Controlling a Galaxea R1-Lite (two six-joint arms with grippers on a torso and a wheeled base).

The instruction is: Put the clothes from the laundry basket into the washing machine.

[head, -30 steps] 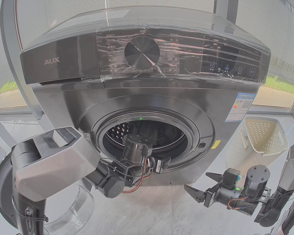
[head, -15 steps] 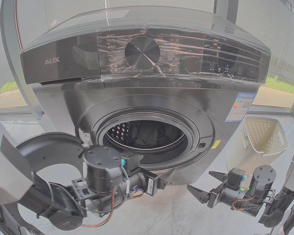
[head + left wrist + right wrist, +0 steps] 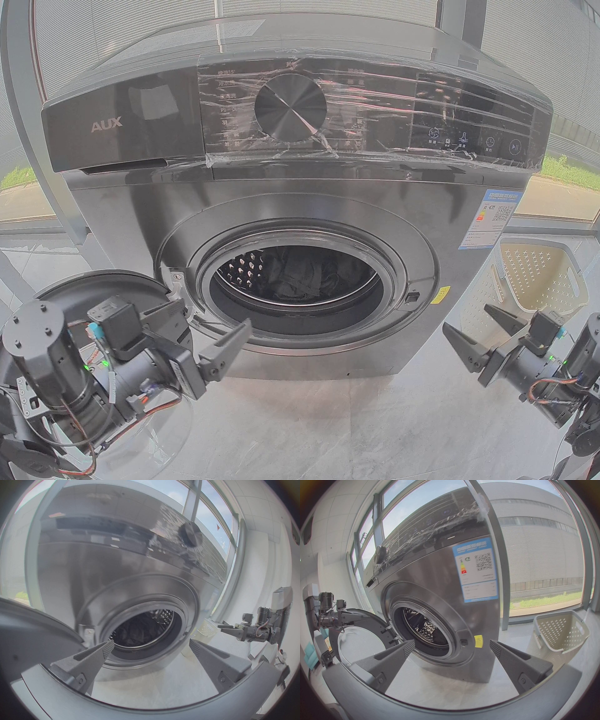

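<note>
We see a dark grey, brushed-metal washing machine point(image 3: 144, 206) with black clothes point(image 3: 300, 275) inside and a blue-and-white label point(image 3: 494, 219) and yellow sticker point(image 3: 440, 294) on its front. Just beyond our dark grey right hand point(image 3: 467, 317) is a cream laundry basket point(image 3: 537, 269) patterned with holes.

- A dark grey front-loading washing machine point(image 3: 300, 187) is seen standing on the floor, its control panel wrapped in clear film.
- Its round glass door point(image 3: 94, 284) is swung fully open to the left.
- Dark clothes point(image 3: 300, 272) are seen lying crumpled inside the perforated drum point(image 3: 244, 269).
- A cream perforated laundry basket point(image 3: 537, 281) is set on the floor just beside the machine's right side, upright, with its opening exposed.
</note>
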